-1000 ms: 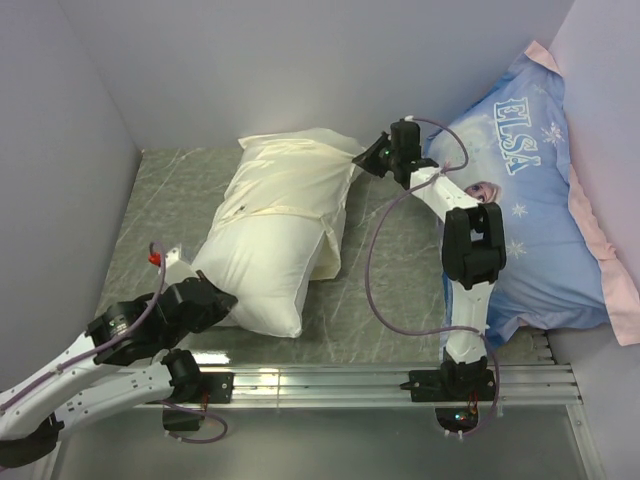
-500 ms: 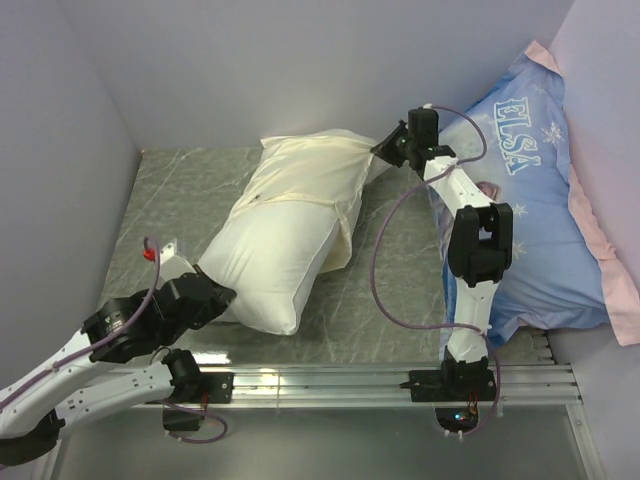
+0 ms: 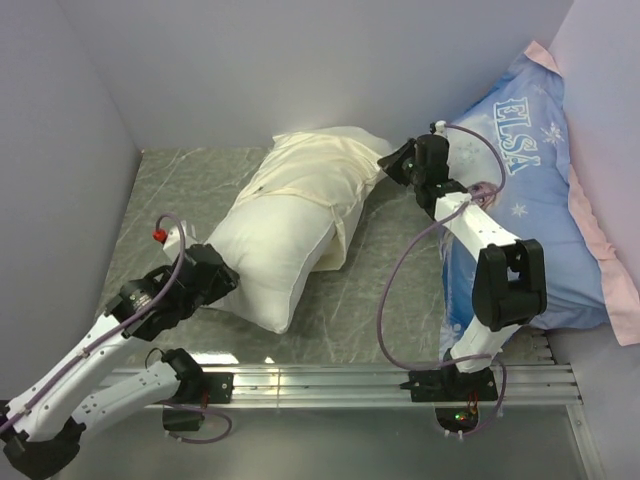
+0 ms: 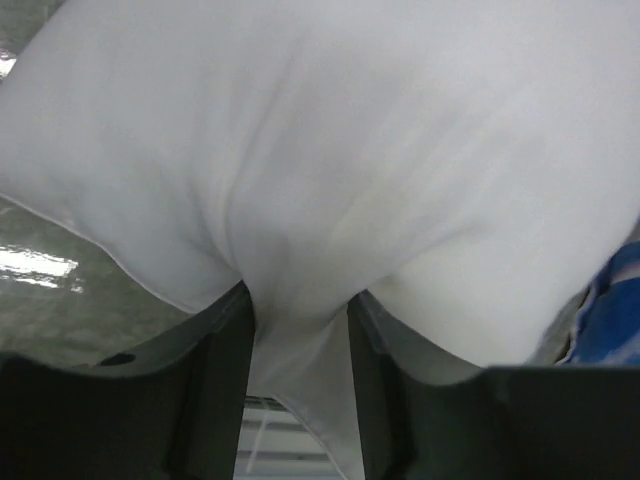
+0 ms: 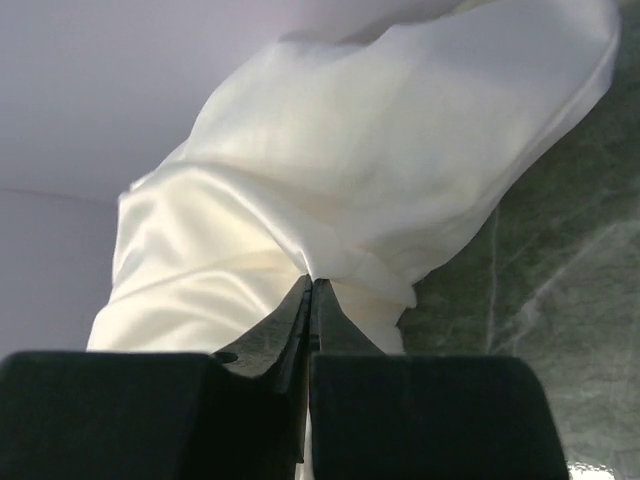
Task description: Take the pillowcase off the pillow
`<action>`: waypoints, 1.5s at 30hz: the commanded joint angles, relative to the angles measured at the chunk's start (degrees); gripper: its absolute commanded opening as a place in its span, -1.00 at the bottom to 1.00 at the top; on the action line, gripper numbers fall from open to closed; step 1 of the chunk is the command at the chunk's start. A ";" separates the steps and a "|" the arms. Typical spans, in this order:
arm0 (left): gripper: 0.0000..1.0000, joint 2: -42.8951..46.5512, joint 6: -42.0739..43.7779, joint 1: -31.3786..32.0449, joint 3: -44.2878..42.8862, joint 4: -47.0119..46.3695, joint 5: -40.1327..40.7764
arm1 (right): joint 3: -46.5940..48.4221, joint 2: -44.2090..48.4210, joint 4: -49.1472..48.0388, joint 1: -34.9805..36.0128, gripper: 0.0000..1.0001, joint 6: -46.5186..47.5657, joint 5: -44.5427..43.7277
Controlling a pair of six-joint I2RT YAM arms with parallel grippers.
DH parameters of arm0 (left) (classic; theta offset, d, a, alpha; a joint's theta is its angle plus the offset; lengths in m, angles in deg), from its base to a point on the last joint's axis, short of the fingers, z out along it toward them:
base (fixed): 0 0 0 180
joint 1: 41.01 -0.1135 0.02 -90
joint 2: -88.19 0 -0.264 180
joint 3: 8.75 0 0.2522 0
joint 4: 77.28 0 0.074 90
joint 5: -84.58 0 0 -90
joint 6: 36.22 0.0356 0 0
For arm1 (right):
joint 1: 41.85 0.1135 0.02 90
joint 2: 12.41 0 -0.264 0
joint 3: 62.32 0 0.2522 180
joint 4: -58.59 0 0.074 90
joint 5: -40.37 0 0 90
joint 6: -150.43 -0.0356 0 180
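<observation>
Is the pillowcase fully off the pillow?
No, partly on. The pillowcase covers the far end; the pillow shows bare at the near end.

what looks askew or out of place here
Nothing looks spilled or torn. The pillow lies diagonally, its pillowcase bunched over the far half only; the left gripper is open around the pillow's near corner, the right gripper pinches the pillowcase.
</observation>
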 commanded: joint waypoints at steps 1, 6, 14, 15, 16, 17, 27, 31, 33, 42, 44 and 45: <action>-0.04 -0.38 7.15 -4.32 -1.48 -10.22 -5.23 | -2.88 3.99 -9.77 1.75 -1.00 1.05 -1.54; 0.34 -5.92 14.61 -7.39 -9.90 -11.98 -2.86 | -3.68 6.54 -6.27 10.70 -1.00 7.37 -5.92; 0.81 -16.89 29.74 -6.09 -13.18 -17.51 -13.05 | -2.02 6.72 -3.98 14.59 -1.00 8.96 -5.06; 0.82 -17.78 30.44 -4.52 -13.17 -18.22 -12.01 | -1.31 6.46 -3.11 14.50 -1.00 9.05 -4.88; 0.83 -18.83 31.32 -3.54 -13.34 -18.83 -11.73 | -0.78 6.20 -2.84 14.50 -1.00 9.05 -4.53; 0.96 -20.85 31.94 -2.31 -13.78 -19.36 -9.90 | 0.01 5.50 -2.66 14.59 -1.00 8.87 -3.83; 0.99 -39.40 34.49 8.95 -16.78 -13.83 9.61 | 2.03 3.38 -2.13 14.77 -1.00 8.25 -2.68; 0.90 -43.70 33.09 9.74 -17.38 -13.74 13.31 | 2.83 3.29 -1.43 15.12 -1.00 8.17 -2.86; 0.49 -44.94 32.65 9.74 -17.91 -12.78 14.37 | 3.00 3.64 -1.26 15.12 -1.00 8.25 -2.77; -0.99 -35.12 27.74 10.79 -18.00 -4.35 15.25 | 13.80 -1.97 4.19 10.12 -1.00 9.31 -2.68; -0.99 -31.95 26.41 10.79 -17.92 -0.48 16.82 | 19.05 -5.56 5.51 6.44 -1.00 8.17 -2.24; -0.99 -31.07 24.84 10.79 -17.74 0.84 17.88 | 21.00 -6.72 7.08 5.20 -1.00 7.91 -2.68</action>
